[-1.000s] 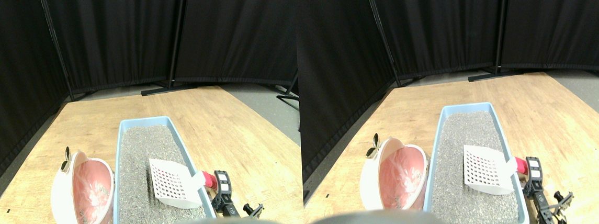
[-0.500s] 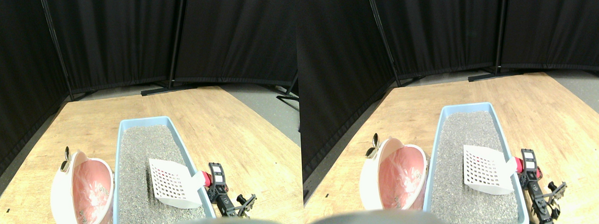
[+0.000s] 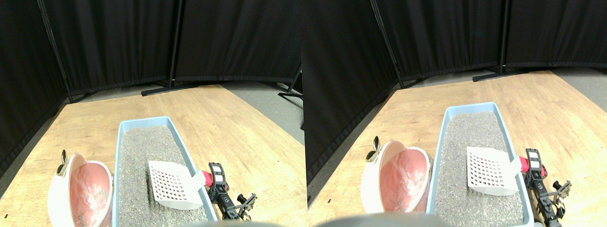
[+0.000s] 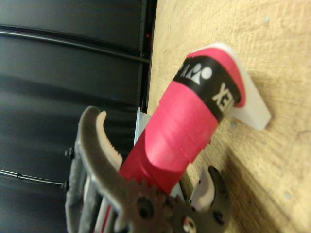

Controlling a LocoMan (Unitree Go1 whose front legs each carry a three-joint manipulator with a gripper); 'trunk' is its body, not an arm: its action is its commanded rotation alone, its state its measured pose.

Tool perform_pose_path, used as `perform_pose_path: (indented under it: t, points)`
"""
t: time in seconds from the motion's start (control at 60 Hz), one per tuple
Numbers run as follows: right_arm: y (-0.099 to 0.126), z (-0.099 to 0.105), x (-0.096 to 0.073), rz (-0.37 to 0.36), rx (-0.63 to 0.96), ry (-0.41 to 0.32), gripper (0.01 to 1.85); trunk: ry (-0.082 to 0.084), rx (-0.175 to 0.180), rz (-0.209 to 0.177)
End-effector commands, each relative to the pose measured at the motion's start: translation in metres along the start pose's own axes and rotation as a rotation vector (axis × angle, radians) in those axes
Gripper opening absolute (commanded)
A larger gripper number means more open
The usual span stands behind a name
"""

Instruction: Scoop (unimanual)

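Scoop (image 3: 173,184): white, slotted, lying on grey litter (image 3: 141,168) inside the blue tray (image 3: 121,133), its red-wrapped handle (image 3: 206,177) over the tray's right rim. Right tool (image 3: 215,184): at the handle; in the wrist view its jaws sit either side of the handle (image 4: 180,131), spread, not plainly clamped. Pink-lined white bin (image 3: 82,200): just left of the tray. All on a wooden table (image 3: 229,122).

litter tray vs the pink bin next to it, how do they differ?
The litter tray is blue, rectangular and long; the pink bin is rounded, white outside and shorter. The tray is filled with grey litter and carries the white scoop; the bin has a plastic liner and only a few bits. Both sit on the wooden table, side by side.
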Motion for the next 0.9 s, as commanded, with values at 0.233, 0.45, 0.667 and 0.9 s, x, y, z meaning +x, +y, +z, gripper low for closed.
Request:
perform_pose_path:
  t: [0.233, 0.45, 0.667, 0.9]
  points:
    - [0.01, 0.015, 0.006, 0.099, -0.048, -0.162, 0.06, -0.016, -0.022, 0.011]
    - [0.009, 0.027, 0.003, 0.13, -0.08, -0.171, 0.06, -0.019, -0.023, 0.012]
    - [0.012, 0.039, 0.0, 0.152, -0.114, -0.188, 0.06, -0.02, -0.031, 0.017]
    - [0.017, 0.063, -0.005, 0.154, -0.182, -0.289, 0.06, -0.024, -0.041, 0.024]
